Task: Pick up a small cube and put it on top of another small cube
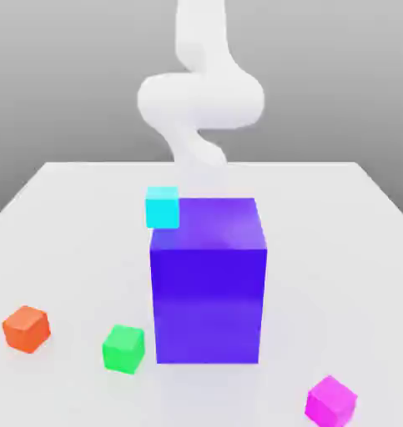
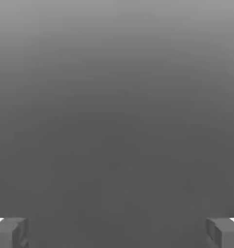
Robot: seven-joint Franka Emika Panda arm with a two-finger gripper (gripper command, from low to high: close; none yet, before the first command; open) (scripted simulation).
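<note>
White table (image 1: 62,225) w/ a big purple block (image 1: 209,288) standing about mid-table; everything below is placed relative to that block.

Pink cube (image 1: 330,401), the one to be picked: sits on the table in front of the block & off toward the exterior view's right, well apart from it, near the table's front edge. Nothing touching it.

Green cube (image 1: 123,349), the one to be stacked on: on the table just beside the block's front lower corner on the exterior view's left, w/ a small gap, not touching. Top face is bare.

Orange cube (image 1: 26,328): further out on that same side, beyond the green one, well apart from the block.

Cyan cube (image 1: 163,207): appears at the block's upper back corner on the exterior view's left, overlapping its top edge. Can't tell if it rests on the table behind the block or is off the surface.

Arm (image 1: 200,96): white, blurred, rises behind the block & curls above it against the grey background; its lower end drops out of sight behind the block's top.

Gripper (image 2: 117,232): in the hand view two grey fingertips (image 2: 10,232) sit at opposite sides of the frame, so the fingers are spread wide apart w/ nothing between them, just plain grey beyond.
</note>
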